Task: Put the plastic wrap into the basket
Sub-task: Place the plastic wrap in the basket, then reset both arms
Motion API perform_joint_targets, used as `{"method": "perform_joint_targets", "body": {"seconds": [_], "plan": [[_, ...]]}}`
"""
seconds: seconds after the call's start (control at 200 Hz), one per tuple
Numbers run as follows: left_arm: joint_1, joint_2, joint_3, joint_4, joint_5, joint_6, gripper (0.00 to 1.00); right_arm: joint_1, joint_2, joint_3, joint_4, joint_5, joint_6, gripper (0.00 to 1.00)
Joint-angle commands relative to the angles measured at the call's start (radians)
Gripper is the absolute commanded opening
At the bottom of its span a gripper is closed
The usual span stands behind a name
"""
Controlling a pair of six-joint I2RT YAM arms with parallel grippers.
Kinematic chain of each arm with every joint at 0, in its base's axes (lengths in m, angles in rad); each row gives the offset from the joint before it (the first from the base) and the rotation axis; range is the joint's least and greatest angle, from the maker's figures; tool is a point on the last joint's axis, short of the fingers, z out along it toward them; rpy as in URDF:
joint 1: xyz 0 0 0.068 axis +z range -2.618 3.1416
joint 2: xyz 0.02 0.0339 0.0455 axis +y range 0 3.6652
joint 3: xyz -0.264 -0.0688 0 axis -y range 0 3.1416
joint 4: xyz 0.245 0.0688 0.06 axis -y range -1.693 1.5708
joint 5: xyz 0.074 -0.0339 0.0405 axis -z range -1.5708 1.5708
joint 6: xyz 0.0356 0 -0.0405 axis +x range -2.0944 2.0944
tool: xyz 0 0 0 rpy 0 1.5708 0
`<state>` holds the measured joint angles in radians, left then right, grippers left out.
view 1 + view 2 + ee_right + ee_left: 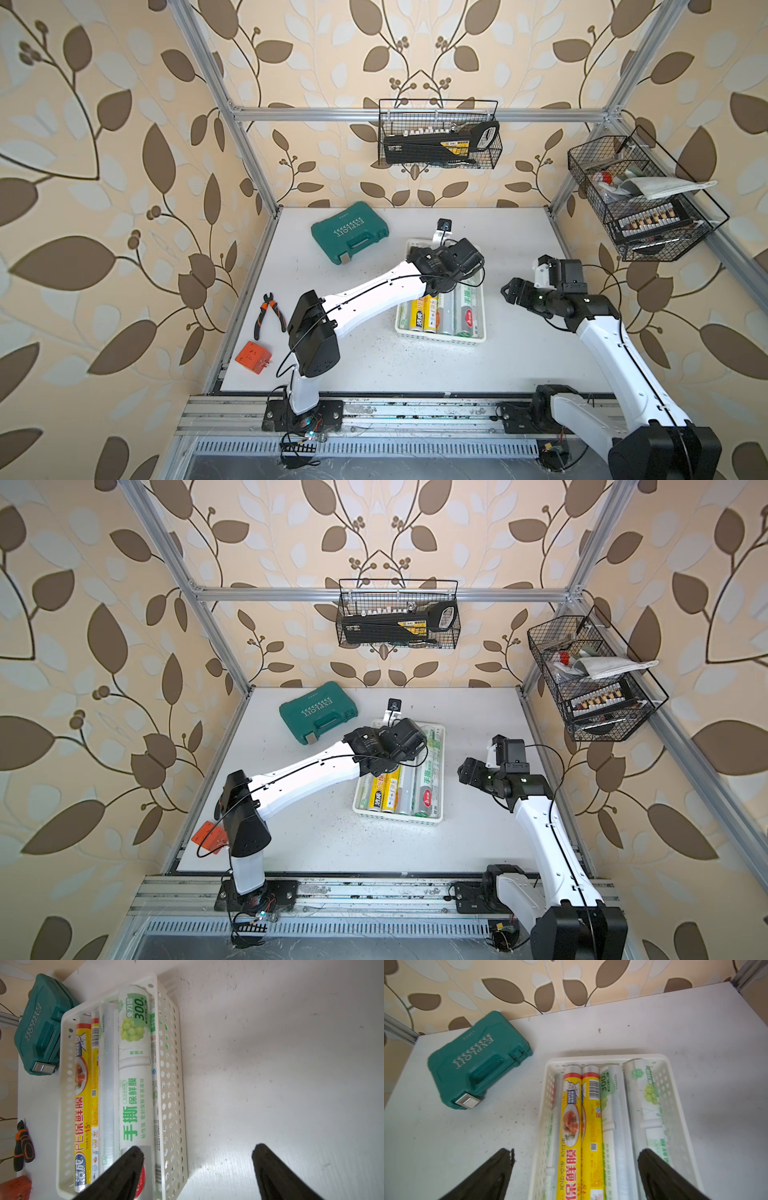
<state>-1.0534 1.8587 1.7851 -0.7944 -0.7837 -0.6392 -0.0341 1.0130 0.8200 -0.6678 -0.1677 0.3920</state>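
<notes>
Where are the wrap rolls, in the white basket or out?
In. The plastic wrap lies flat, roll beside roll, between the basket walls in both wrist views; no roll shows outside it.

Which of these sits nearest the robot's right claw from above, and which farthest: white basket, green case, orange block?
In a top view, from the right gripper:
1. basket, just beside it.
2. green case, at the back, beyond the basket.
3. orange block, front left edge.

"EXPLOIT" on teal case (477, 1068), "300" on plastic wrap (134, 1076)
</notes>
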Motion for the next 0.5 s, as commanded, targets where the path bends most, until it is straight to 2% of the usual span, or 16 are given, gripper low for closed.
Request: {"method": "perform_joint_targets", "body": {"seconds": [0.0,0.185,0.335,0.39,0.495], "plan": [[0.011,-0.107,-0.089,0.066,-0.185,0.09,0.99,-0.001,0.005,-0.043,0.099,0.09,-0.024,0.89],[0.077,-0.256,-0.277,0.114,-0.273,0.094,0.99,0.001,0.003,-0.16,0.343,0.15,-0.08,0.9],[0.204,-0.407,-0.476,0.203,-0.233,0.079,0.99,0.002,-0.042,-0.277,0.571,0.194,-0.133,0.92],[0.253,-0.477,-0.551,0.249,-0.219,0.085,0.99,0.002,-0.039,-0.302,0.643,0.19,-0.161,0.99],[0.361,-0.577,-0.682,0.348,-0.146,0.132,0.99,0.003,-0.007,-0.315,0.717,0.194,-0.191,0.99]]}}
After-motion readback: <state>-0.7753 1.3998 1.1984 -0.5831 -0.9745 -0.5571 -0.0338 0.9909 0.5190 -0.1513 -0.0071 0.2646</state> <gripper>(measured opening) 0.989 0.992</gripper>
